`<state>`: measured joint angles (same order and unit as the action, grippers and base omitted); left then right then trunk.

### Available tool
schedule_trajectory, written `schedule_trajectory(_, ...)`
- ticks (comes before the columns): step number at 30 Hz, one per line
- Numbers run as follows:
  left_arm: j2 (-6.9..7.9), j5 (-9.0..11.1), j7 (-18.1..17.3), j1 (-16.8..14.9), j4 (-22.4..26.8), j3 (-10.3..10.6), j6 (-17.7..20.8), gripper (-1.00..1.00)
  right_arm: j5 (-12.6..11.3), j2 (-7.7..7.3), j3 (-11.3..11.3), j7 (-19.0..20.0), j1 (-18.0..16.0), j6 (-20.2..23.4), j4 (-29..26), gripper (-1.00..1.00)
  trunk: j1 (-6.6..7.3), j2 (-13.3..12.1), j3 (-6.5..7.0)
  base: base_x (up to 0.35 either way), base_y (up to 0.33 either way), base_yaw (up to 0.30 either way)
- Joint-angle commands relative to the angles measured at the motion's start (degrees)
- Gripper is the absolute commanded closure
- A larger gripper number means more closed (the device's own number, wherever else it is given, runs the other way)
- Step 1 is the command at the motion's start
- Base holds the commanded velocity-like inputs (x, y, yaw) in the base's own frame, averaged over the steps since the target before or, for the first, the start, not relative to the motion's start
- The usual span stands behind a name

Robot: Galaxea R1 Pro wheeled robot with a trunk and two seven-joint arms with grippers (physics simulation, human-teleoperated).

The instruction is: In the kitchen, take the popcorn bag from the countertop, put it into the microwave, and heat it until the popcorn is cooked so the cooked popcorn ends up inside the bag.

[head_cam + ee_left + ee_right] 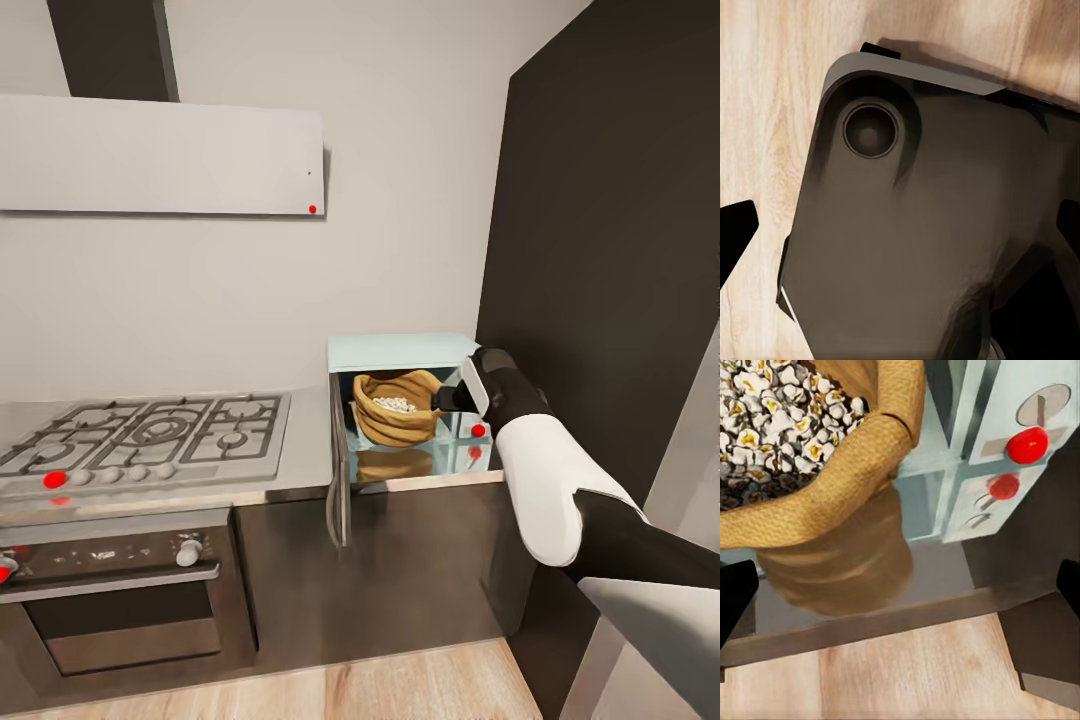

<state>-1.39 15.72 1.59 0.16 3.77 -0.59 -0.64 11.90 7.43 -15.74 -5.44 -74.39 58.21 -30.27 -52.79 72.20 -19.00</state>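
The mint-blue microwave [400,352] stands on the grey countertop [308,450] with its door [338,470] swung open to the left, seen edge-on. Inside sits the tan popcorn bag [397,425], upright, its open rim showing white popped kernels [395,405]. In the right wrist view the bag [840,502] is full of popcorn [772,412], beside the white knob panel [1020,457]. My right gripper [448,399] hovers at the cavity's right front, just short of the bag, open and empty [900,600]. My left gripper [900,225] is open, held over the robot's dark base [915,247].
A gas hob [150,440] lies left of the microwave, with a black oven [110,590] below and a grey hood [160,155] above. A dark tall cabinet [620,250] walls in the right side. The floor [400,685] is light wood.
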Motion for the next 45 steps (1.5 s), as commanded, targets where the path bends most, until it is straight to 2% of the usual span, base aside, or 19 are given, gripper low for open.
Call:
schedule_trajectory(1,-0.01,0.19,0.16,0.02,0.08,-0.03,-0.06,-1.0,0.21,-0.21,-0.43,-0.09,-0.05,0.1,0.24,-1.0,0.0,0.04,-0.06,-0.006,0.0,0.0)
schedule_trajectory(3,-0.01,0.19,0.16,0.02,0.08,-0.02,-0.07,-1.0,0.21,-1.28,-0.38,-0.16,1.17,-0.85,0.74,-1.0,0.0,0.04,-0.06,-0.002,0.0,0.0)
schedule_trajectory(5,-0.07,0.11,0.16,0.02,0.08,0.01,-0.06,-1.0,0.22,-1.57,-0.34,-0.05,4.86,-4.64,0.86,-1.0,0.0,0.04,-0.06,0.0,0.0,0.0)
schedule_trajectory(8,-0.1,-0.15,0.16,0.02,0.09,0.06,-0.09,-1.0,0.23,-1.2,-0.11,2.51,12.67,-16.44,0.91,-1.0,0.0,0.04,-0.06,0.0,0.0,0.0)
schedule_trajectory(9,-0.1,-0.18,0.16,0.02,0.09,0.09,-0.08,-1.0,0.23,-1.14,0.31,3.63,13.78,-19.51,0.94,-1.0,0.0,0.04,-0.06,0.0,0.0,0.0)
schedule_trajectory(10,-0.1,-0.22,0.16,0.02,0.08,0.13,-0.11,-1.0,0.18,-1.1,1.08,6.04,15.1,-24.82,1.01,-1.0,0.0,0.04,-0.06,0.0,0.0,0.0)
schedule_trajectory(11,-0.1,-0.29,0.16,0.02,0.09,0.14,-0.13,-1.0,0.16,-1.07,1.45,8.32,15.67,-28.82,1.14,-1.0,0.0,0.04,-0.06,0.0,0.0,0.0)
schedule_trajectory(13,-0.1,-0.32,0.16,0.02,0.09,0.15,-0.14,-1.0,0.03,-1.04,1.62,9.63,16.14,-32.93,1.1,-1.0,0.0,0.04,-0.06,0.0,0.0,0.0)
schedule_trajectory(14,-0.1,-0.33,0.16,0.02,0.09,0.15,-0.15,-1.0,-0.11,-0.97,1.71,10.26,17.14,-38.75,1.04,-1.0,0.0,0.04,-0.06,0.0,0.0,0.0)
schedule_trajectory(17,-0.1,-0.33,0.16,0.02,0.09,0.15,-0.15,-1.0,0.12,0.04,1.76,11.38,18.96,-49.53,0.96,-1.0,0.0,0.04,-0.06,0.0,0.0,0.0)
schedule_trajectory(21,-0.1,-0.34,0.16,0.02,0.09,0.15,-0.15,-1.0,0.13,0.59,1.77,16.57,19.32,-51.89,1.15,-1.0,0.0,0.04,-0.06,0.0,0.0,0.0)
schedule_trajectory(23,-0.12,-0.19,0.16,0.02,0.09,0.11,-0.13,-1.0,0.09,0.6,1.77,17.5,19.42,-52.17,1.27,-1.0,0.0,0.04,-0.06,0.0,0.0,0.0)
schedule_trajectory(25,-0.17,0.01,0.16,0.02,0.09,0.08,-0.09,-1.0,0.13,0.43,1.74,17.73,19.45,-53.34,2.44,-1.0,0.0,0.04,-0.06,0.0,0.0,0.0)
schedule_trajectory(28,-0.06,-0.01,0.16,0.02,0.03,0.26,-0.06,-1.0,0.38,0.09,1.72,17.82,19.46,-59.04,6.21,-1.0,0.0,0.04,-0.06,0.112,0.0,0.0)
schedule_trajectory(30,-0.03,-0.09,0.16,0.02,0.01,0.37,-0.06,-1.0,0.35,0.0,1.71,17.83,19.46,-60.84,7.12,-1.0,0.0,0.04,-0.06,0.269,0.0,0.0)
schedule_trajectory(38,0.01,-0.07,0.16,0.02,0.02,0.33,-0.06,-1.0,0.38,0.0,1.76,17.85,19.46,-63.29,9.2,-1.0,0.0,0.04,-0.06,0.316,0.0,0.0)
schedule_trajectory(45,0.01,-0.07,0.16,0.02,0.05,0.33,-0.07,-1.0,0.14,0.45,1.77,17.92,19.46,-63.57,9.26,-1.0,0.0,0.04,-0.06,0.321,0.0,0.0)
